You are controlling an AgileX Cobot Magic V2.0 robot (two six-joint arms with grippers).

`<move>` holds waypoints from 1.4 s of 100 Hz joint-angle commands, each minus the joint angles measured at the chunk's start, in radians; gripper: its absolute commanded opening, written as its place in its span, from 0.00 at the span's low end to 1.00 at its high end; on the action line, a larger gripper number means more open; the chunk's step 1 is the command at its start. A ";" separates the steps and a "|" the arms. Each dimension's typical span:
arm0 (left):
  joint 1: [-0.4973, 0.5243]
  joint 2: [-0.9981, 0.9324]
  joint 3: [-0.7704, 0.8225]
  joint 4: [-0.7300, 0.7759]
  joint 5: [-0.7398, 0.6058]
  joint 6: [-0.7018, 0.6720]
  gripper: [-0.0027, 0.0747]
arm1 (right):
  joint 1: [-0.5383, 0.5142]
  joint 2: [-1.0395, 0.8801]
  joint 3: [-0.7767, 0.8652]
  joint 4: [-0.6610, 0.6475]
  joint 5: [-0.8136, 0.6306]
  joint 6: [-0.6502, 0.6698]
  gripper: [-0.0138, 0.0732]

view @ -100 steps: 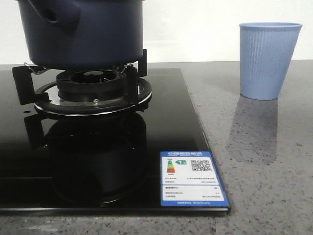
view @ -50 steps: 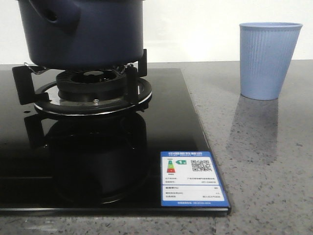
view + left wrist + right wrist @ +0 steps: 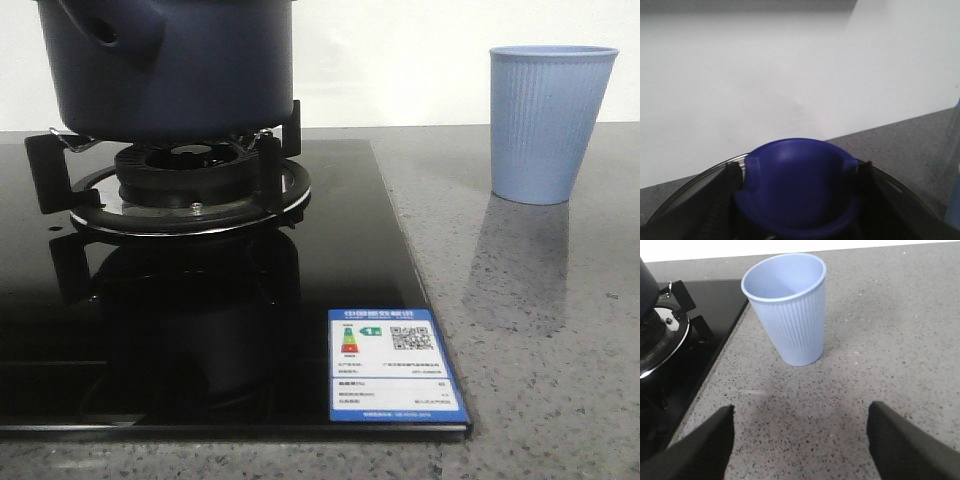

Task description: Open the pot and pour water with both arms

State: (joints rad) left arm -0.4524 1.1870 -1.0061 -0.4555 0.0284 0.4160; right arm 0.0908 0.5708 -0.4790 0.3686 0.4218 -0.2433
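The dark navy pot (image 3: 170, 70) stands on the gas burner (image 3: 190, 180), its stubby side knob (image 3: 105, 35) facing the front; its top is cut off in the front view. In the left wrist view my left gripper (image 3: 798, 172) is shut on the blue lid knob (image 3: 797, 195), black fingers (image 3: 725, 200) pressed against both sides, with the glass lid's rim (image 3: 695, 180) below. My right gripper (image 3: 801, 412) hangs open over the counter with nothing between its fingers. The light blue ribbed cup (image 3: 787, 310) stands upright just beyond it.
The burner sits on a black glass hob (image 3: 200, 330) with a blue label sticker (image 3: 393, 365) at its front right corner. The cup (image 3: 545, 120) stands on the speckled grey counter (image 3: 540, 330) right of the hob. A white wall is behind.
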 commanded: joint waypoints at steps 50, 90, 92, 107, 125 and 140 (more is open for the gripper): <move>0.166 -0.152 -0.038 0.000 -0.083 0.001 0.56 | 0.219 0.333 -0.025 0.019 -0.505 -0.051 0.71; 0.212 -0.180 -0.038 0.000 -0.055 0.001 0.56 | 0.225 0.574 -0.025 0.019 -0.760 -0.045 0.71; 0.212 -0.180 -0.038 0.000 -0.055 0.001 0.56 | 0.225 0.582 -0.025 0.019 -0.769 -0.045 0.71; 0.212 -0.180 -0.038 0.000 -0.055 0.001 0.56 | 0.246 0.631 -0.025 0.016 -0.843 -0.043 0.71; 0.212 -0.180 -0.038 0.000 -0.055 0.001 0.56 | 0.264 0.701 -0.029 0.015 -0.934 -0.031 0.71; 0.212 -0.180 -0.038 0.000 -0.055 0.001 0.56 | 0.264 0.756 -0.032 0.015 -1.052 -0.019 0.71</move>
State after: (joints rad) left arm -0.2472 1.0333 -1.0061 -0.4517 0.0786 0.4177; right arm 0.3520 1.3218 -0.4781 0.3966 -0.4842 -0.2687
